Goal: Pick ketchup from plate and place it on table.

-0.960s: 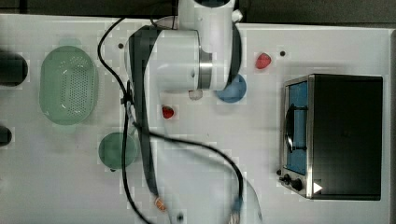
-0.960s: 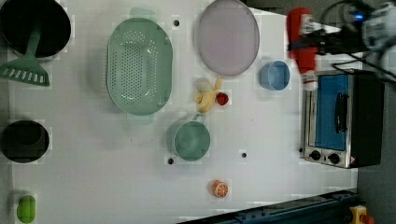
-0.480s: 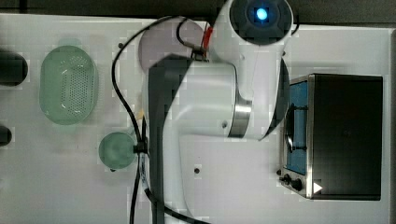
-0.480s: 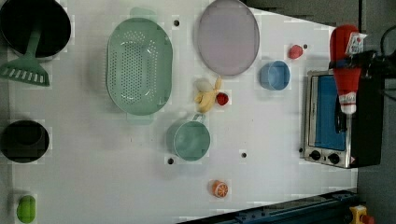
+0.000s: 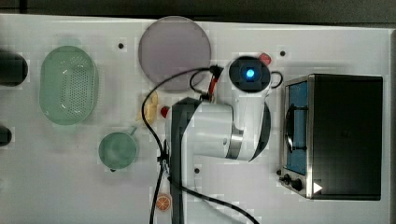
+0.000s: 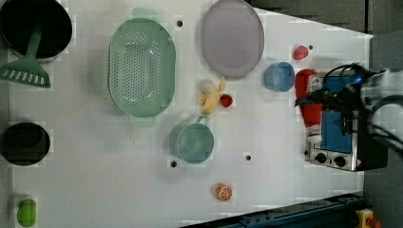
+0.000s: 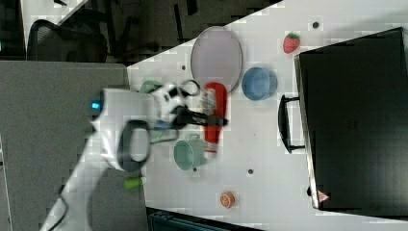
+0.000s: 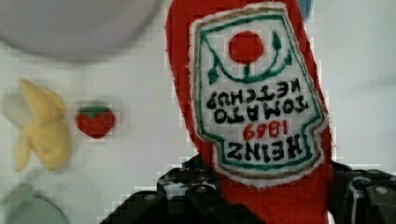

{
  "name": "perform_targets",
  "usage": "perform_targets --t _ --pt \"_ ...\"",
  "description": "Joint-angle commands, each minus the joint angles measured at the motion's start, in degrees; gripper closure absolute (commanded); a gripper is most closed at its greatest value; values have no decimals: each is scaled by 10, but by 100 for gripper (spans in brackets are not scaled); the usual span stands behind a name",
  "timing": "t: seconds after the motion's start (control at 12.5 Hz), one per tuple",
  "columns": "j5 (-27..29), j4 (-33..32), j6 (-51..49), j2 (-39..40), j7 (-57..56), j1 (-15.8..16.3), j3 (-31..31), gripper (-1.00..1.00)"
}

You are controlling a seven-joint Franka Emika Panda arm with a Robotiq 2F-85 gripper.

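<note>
The gripper (image 8: 275, 205) clasps a plush red ketchup bottle (image 8: 252, 93) aloft, off the mauve plate (image 6: 232, 38), above the white table (image 6: 275, 142). Its label reads "HEINZ 1869 TOMATO KETCHUP".

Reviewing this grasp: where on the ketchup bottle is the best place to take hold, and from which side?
Around the body just beyond the label's end, coming at the flat label face so the fingers close on the two narrow sides. The ketchup bottle is long, soft and flattish, so a pinch across its width looks most secure. The gripper holds it about that way now, in the wrist view.
</note>
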Motion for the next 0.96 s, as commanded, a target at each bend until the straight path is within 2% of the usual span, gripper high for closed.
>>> perform_targets --t 0.08,0.24,0.48,0.56,0.72,0.96 --pt "5 -47 75 9 22 2 5 -24" --pt "5 -73 115 32 22 2 6 -29" --pt "5 -84 138 79 22 2 7 -93" --pt "5 -83 149 85 22 2 7 -100" --pt "5 -73 143 69 24 2 8 -100" --pt "5 -38 86 -5 75 3 17 -100"
